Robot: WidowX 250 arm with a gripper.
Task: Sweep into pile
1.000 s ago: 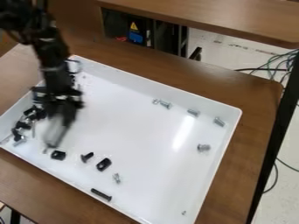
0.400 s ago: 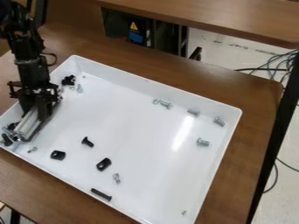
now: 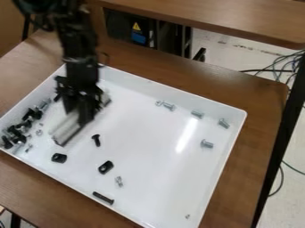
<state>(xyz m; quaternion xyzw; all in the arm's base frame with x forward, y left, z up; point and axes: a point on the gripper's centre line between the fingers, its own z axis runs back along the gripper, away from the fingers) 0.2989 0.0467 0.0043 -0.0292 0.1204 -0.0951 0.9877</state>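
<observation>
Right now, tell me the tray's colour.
The tray is white, best seen in the camera view.

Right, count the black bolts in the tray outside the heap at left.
2: a short black bolt, just below and right of the hand in the picture, and a long black bolt by the near wall of the tray. The hand may hide more.

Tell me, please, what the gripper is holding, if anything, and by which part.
The gripper holds a long pale bar, apparently around its middle, since the bar shows on both sides of the jaws; the exact contact cannot be told.
</observation>
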